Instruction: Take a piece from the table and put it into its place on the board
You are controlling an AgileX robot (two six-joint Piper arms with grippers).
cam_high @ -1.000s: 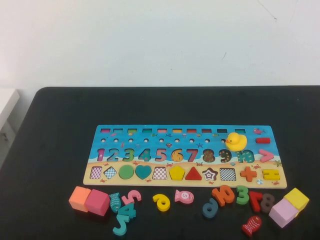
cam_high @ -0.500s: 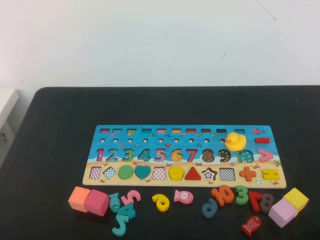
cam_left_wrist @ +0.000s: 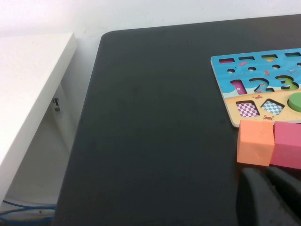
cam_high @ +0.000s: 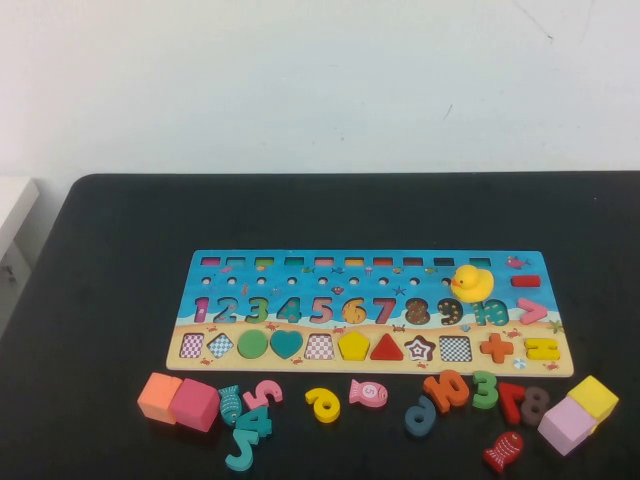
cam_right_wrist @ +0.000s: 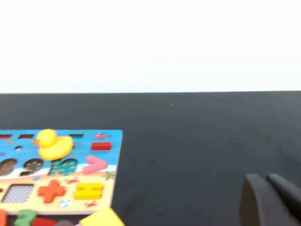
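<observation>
The puzzle board point(cam_high: 400, 369) lies in the middle of the black table, with empty number hollows and several shape pieces set in its front row. Loose pieces lie in front of it: a yellow 6 point(cam_high: 323, 404), a pink fish point(cam_high: 368, 393), a pink 5 point(cam_high: 264, 393), an orange 10 point(cam_high: 446, 389), a green 3 point(cam_high: 485, 389) and a red fish point(cam_high: 503, 452). Neither arm shows in the high view. My left gripper point(cam_left_wrist: 265, 188) is shut and empty, held high, well away from the orange cube point(cam_left_wrist: 255, 142). My right gripper point(cam_right_wrist: 268, 188) is shut and empty over bare table, right of the board point(cam_right_wrist: 115, 188).
A yellow rubber duck point(cam_high: 471, 283) sits on the board near its right end. An orange cube point(cam_high: 159, 397) and a magenta cube point(cam_high: 195, 405) stand front left. A yellow cube point(cam_high: 593, 397) and a lilac cube point(cam_high: 566, 425) stand front right. A white shelf point(cam_left_wrist: 28, 94) is beyond the table's left edge.
</observation>
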